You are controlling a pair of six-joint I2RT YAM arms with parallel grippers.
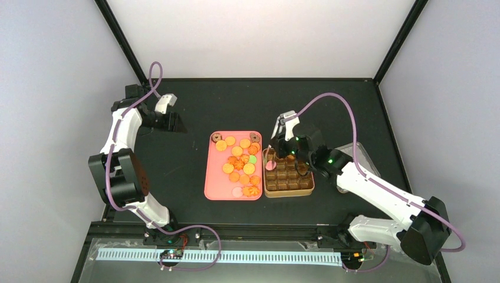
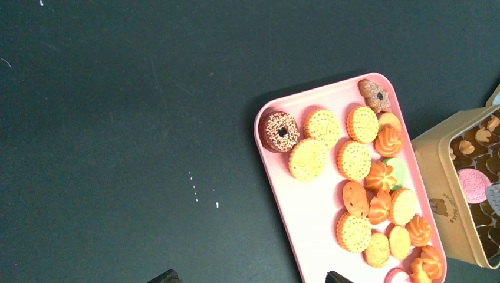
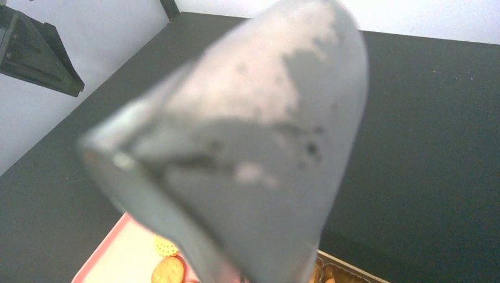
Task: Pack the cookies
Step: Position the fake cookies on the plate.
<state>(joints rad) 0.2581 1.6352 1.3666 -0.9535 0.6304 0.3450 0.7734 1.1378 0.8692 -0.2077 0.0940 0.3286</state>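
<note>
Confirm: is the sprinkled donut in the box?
No, the donut lies in a corner of the pink tray, outside the box.

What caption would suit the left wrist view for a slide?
Pink tray of mostly orange and yellow cookies beside a tan compartment box on a black table.
</note>
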